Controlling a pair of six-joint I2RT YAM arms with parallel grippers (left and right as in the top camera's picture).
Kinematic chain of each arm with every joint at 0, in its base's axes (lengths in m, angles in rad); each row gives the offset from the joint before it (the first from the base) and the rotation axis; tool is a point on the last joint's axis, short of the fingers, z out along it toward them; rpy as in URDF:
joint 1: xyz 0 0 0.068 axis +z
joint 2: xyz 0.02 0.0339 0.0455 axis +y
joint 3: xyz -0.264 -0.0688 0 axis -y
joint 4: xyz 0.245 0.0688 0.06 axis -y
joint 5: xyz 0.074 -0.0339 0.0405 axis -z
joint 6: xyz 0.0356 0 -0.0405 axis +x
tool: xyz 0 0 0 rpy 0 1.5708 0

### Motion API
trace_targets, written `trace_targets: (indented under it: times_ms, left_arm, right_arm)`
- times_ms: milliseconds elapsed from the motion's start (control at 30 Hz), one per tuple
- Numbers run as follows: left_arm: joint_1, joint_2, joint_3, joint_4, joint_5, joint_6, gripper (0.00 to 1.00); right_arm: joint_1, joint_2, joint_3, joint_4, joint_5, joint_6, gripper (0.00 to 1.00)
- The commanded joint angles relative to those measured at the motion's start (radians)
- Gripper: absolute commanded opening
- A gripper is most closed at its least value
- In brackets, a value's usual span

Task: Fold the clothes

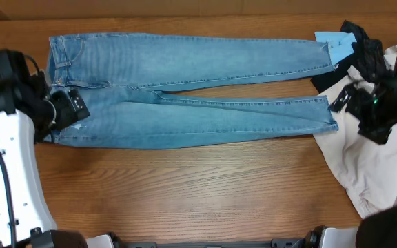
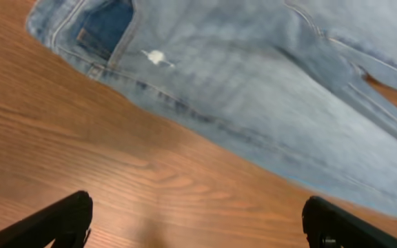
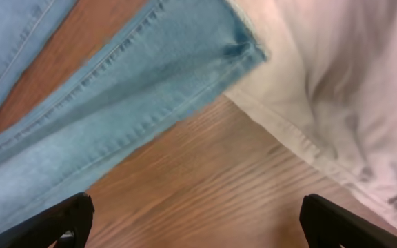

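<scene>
Light-blue faded denim jeans [image 1: 185,62] laid flat and unfolded lengthwise on tabletop [image 1: 185,193], waistband toward left side, both legs stretched rightward in a narrow V with wood showing between them, hems at right end, small white worn spot near waistband pocket.

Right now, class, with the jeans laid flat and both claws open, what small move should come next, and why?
Probably move the right claw to the near leg's hem and close. The jeans lie flat and unfolded, that claw hangs open over bare table just short of the hem, and the beige garment lies right against it, so aim carefully.
</scene>
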State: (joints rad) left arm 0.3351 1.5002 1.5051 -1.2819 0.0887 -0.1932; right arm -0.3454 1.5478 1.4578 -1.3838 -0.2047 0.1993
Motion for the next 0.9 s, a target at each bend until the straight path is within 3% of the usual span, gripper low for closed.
trace_targets:
  times_ms: [0,167,367,567,700,867]
  left_arm:
    - [0.021,-0.008,-0.156,0.118,-0.082,-0.095,1.0]
    - [0.1,0.038,-0.304,0.291,-0.06,-0.146,0.95]
    - [0.207,0.094,-0.358,0.335,-0.048,-0.148,0.95]
    - [0.246,0.167,-0.388,0.468,-0.047,-0.148,0.92]
    - [0.24,0.238,-0.39,0.544,-0.036,-0.146,1.0]
    - [0.238,0.302,-0.39,0.608,-0.037,-0.114,1.0]
  right_arm:
    - [-0.001,-0.061,-0.138,0.05,0.001,0.015,1.0]
    - [-0.001,-0.061,-0.26,0.113,0.001,0.019,1.0]
    - [-0.002,-0.061,-0.367,0.237,0.001,0.107,1.0]
    - [-0.002,-0.059,-0.517,0.446,-0.028,0.228,0.91]
    - [-0.002,-0.059,-0.599,0.565,-0.083,0.228,0.91]
    - [-0.002,-0.059,-0.634,0.594,-0.089,0.22,0.92]
